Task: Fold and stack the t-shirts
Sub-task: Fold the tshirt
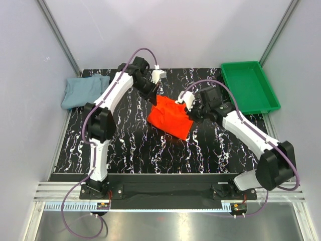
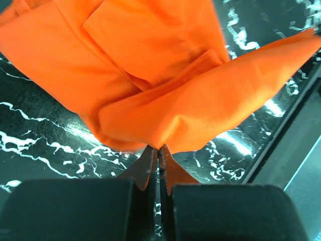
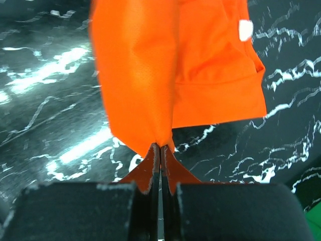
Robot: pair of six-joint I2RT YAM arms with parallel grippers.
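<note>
In left tool [image 2: 159,148], right tool [image 3: 160,147], orange-red t-shirt [image 1: 170,118]

**Positions, left to right**

At the far-left corner of the bench [image 1: 135,145], partly over its edge: the spare t-shirt [image 1: 83,90]. In the middle: the middle t-shirt [image 1: 170,118], with the left claw [image 1: 154,99] at its far-left corner and the right claw [image 1: 189,111] at its right side. At the far right, well apart: the tray [image 1: 249,86].

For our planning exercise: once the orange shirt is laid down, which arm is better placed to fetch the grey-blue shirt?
Likely left. The grey-blue shirt lies far left, beside the left arm; the right pincer grips the orange shirt nearer the green tray.
</note>
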